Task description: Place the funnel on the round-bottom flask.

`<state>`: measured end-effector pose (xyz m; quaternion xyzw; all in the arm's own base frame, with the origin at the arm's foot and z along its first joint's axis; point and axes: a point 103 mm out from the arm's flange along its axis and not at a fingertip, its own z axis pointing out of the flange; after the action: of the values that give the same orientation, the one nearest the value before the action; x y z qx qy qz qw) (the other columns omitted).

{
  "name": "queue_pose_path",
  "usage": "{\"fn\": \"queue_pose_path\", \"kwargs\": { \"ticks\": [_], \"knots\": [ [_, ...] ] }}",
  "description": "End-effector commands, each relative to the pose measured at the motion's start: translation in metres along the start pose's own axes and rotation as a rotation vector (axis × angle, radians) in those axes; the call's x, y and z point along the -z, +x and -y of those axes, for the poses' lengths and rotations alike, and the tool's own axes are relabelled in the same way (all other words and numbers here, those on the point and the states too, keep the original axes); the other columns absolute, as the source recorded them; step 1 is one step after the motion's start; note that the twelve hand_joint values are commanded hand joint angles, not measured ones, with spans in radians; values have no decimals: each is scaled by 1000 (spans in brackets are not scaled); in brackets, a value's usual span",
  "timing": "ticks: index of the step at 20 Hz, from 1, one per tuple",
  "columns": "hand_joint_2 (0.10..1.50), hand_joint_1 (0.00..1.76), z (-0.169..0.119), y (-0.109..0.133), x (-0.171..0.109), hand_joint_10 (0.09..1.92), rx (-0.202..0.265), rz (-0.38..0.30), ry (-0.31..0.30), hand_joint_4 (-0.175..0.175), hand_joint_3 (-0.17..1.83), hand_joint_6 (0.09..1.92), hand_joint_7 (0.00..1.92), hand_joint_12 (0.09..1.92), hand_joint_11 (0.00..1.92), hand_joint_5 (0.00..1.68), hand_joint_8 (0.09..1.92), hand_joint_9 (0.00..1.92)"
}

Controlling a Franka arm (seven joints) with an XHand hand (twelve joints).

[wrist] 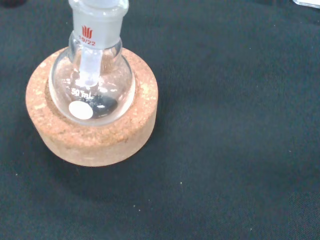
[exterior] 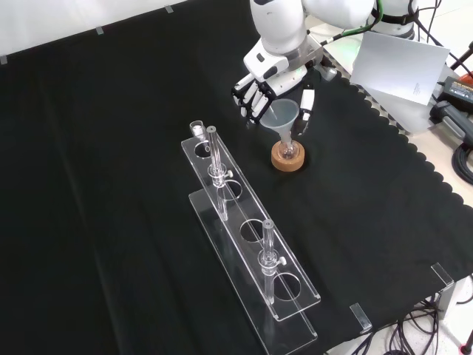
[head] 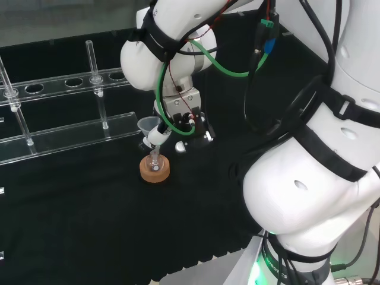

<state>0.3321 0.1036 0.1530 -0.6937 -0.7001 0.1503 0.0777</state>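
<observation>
A milky, translucent funnel (exterior: 282, 115) stands upright in the neck of the small round-bottom flask (exterior: 287, 150). The flask rests in a cork ring stand (exterior: 287, 158). In the wrist view the funnel's stem (wrist: 90, 70) reaches down inside the flask (wrist: 92, 92), above the cork ring (wrist: 92, 132). My hand (exterior: 255, 92) comes in from above and holds the funnel's cone. Its curled fingers are on the left of the cone in the front view, and the thumb (exterior: 305, 103) is against the right. In the head view the funnel (head: 148, 124) sits over the cork ring (head: 154, 169), with a finger (head: 158, 136) beside it.
A long clear rack (exterior: 251, 237) with round holes lies left of the flask in the front view, with two upright glass tubes (exterior: 215, 159) (exterior: 268, 251) in it. In the head view the rack (head: 65, 133) lies behind the flask. The cloth's scalloped edge (exterior: 414, 159) runs along the right.
</observation>
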Motion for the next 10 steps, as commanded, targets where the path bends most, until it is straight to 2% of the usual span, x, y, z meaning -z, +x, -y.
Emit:
{"fn": "queue_pose_path", "kwargs": {
  "ticks": [1, 10],
  "knots": [
    [772, 601, 6, -1, 3, 489, 8, 13, -9, 44, 184, 105, 683, 1291, 0, 570, 316, 514],
    [750, 577, 9, -3, 4, 548, 13, 21, -7, 36, 219, 87, 559, 1284, 0, 471, 308, 426]
  ]
}}
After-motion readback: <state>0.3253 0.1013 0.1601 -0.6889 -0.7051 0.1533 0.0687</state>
